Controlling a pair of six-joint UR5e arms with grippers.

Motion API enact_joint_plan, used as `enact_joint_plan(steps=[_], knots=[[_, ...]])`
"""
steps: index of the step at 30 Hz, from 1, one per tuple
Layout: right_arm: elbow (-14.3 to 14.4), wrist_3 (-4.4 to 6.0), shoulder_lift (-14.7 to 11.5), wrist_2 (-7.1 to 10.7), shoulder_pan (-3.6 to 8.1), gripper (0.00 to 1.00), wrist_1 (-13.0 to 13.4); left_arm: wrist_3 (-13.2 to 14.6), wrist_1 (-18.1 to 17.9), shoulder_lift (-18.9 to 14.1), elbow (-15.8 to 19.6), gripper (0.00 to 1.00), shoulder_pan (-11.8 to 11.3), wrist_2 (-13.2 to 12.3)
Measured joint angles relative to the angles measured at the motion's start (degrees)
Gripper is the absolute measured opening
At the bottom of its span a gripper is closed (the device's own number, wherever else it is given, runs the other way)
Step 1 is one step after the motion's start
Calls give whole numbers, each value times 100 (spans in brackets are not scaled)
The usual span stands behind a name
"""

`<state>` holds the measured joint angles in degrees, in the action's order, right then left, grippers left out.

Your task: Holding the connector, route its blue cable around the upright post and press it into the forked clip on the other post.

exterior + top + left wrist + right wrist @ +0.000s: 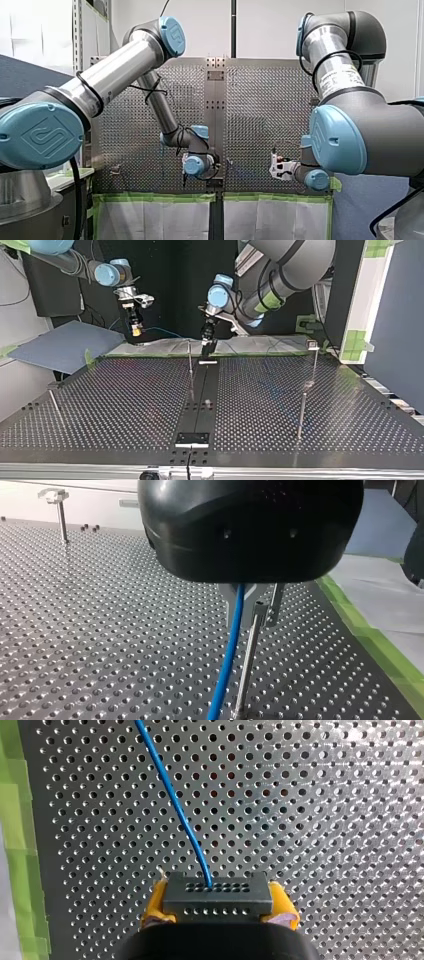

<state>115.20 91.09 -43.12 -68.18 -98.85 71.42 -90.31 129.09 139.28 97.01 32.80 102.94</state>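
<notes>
The connector (217,892) sits clamped btw. the yellow pads (155,902) of our right gripper (218,912), and its blue cable (172,800) runs straight ahead from the jaws. Our left gripper (252,605), the nearer arm to the upright post (246,670), has the cable just beside that post; whether it grips, we cannot tell. The forked clip (53,495) stands well apart.

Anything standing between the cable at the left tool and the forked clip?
Nothing visible. In the left wrist view the blue cable runs down beside the upright post just ahead of my left tool, and only bare perforated table lies between there and the forked clip.
</notes>
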Motion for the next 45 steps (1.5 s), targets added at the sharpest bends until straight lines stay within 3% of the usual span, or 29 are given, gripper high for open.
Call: enact_joint_plan(steps=[6,16,36,45], knots=[[-45,44,0,-52,29,0,-23,-36,74,3,-77,0,-42,-6],[-269,110,0,-351,43,0,-242,-75,277,8,-242,0,-194,-157],[-700,154,5,-352,65,0,-479,-109,942,267,-986,0,-501,-429],[-940,164,6,-369,95,0,-666,-101,1082,272,-1084,0,-678,-579]])
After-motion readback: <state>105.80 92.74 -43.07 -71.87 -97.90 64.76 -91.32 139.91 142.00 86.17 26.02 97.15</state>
